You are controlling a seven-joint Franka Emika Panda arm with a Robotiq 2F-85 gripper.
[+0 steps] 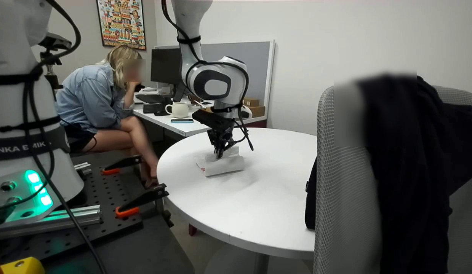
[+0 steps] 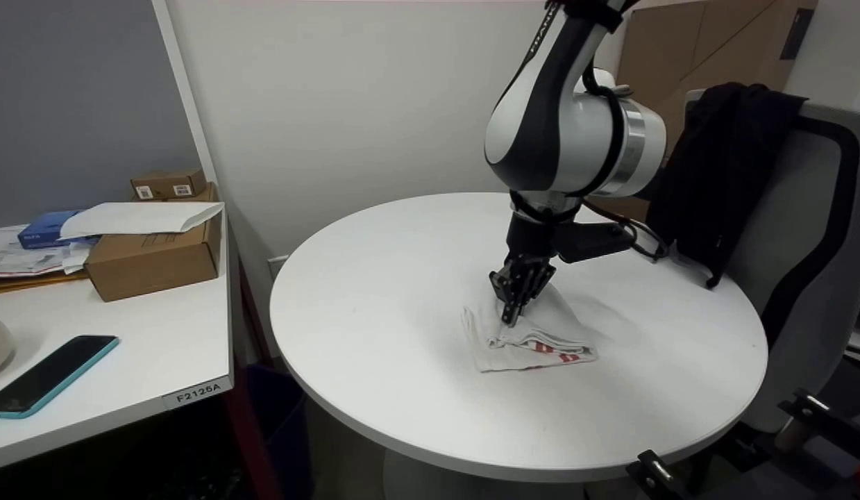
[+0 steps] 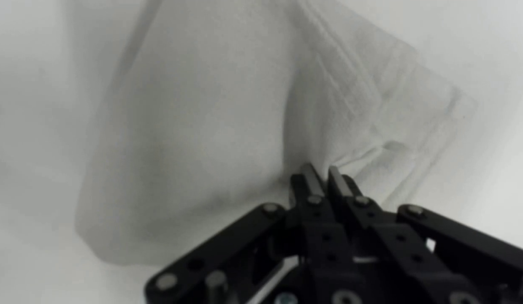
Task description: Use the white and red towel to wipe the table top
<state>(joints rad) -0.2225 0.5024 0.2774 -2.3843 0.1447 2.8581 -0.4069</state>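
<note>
Towel (image 2: 551, 326), white cloth with red marks, lies in loose folds on the round, smooth white surface (image 2: 395, 298), directly under the fingers (image 3: 340, 182); these stand narrow, holding a pinch of it; on the desk (image 2: 152, 354), a rounded cream mug (image 1: 180, 110), inside hidden, and a cardboard box (image 2: 159, 267), flat white packet (image 2: 135, 217) on top.
</note>
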